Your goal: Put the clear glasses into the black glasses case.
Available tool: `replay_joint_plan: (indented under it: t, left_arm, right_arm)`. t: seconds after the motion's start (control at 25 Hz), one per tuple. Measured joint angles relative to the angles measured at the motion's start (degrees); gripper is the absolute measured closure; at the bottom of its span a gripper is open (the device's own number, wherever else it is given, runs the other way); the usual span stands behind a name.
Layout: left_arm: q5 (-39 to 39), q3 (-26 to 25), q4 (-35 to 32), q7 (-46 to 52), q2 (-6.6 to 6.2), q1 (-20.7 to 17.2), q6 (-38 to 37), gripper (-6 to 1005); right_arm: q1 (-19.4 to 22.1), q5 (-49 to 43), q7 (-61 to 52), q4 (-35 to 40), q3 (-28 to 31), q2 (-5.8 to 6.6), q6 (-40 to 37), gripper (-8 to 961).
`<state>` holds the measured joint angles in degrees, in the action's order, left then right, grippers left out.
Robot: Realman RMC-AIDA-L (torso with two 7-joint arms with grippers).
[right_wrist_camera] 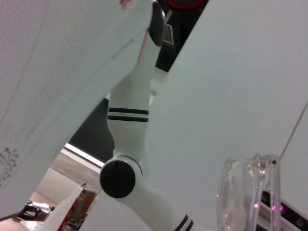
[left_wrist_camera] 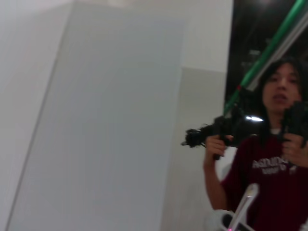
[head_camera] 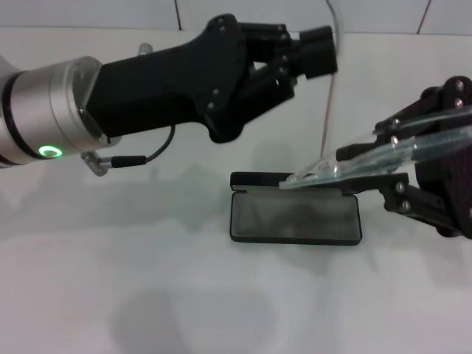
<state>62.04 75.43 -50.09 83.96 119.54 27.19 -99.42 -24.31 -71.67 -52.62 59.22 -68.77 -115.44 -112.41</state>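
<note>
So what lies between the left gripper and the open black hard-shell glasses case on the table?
Head view: white table and a thin arm of the clear glasses separate the left gripper from the case; the clear glasses approach from the right gripper.

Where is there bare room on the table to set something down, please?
The table is bare along its near edge in front of the black glasses case, and to the case's left under the left gripper. It is crowded at the case's right end, where the right gripper holds the clear glasses.
</note>
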Motion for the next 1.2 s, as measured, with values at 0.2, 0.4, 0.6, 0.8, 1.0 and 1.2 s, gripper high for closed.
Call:
replay_joint_plan:
  t: [0.2,0.4,0.6,0.8,1.0,1.2]
  left_arm:
    - [0.2,0.1,0.0,-0.5,0.04,0.2,-1.7,935]
    - [0.1,-1.0,0.7,-1.0,0.15,-0.4,-0.6,935]
    - [0.2,-2.6,2.9,-2.1,0.14,-0.9,2.6,934]
    - [-0.4,-0.5,2.5,-2.4,0.3,-0.1,2.7,933]
    - [-1.3,2.0,1.8,-2.2,0.26,1.1,1.6,934]
    - [-1.2,2.8,1.6,-2.3,0.2,1.3,0.4,934]
  right_arm:
    - [-0.7,-0.2,0.3,-1.7,0.3,0.05,0.4,834]
    - [-0.4,-0.2,0.3,-1.7,0.3,-0.06,-0.4,833]
    - [-0.3,-0.2,0.1,-1.5,-0.1,-0.15,-1.6,833]
    - [-1.5,-0.4,0.0,-3.4,-1.3,-0.3,-1.1,833]
    - [-3.3,-0.6,0.5,-7.5,-1.8,-0.15,1.8,833]
    - [-3.8,-0.7,1.1,-8.9,-1.6,-0.07,3.0,833]
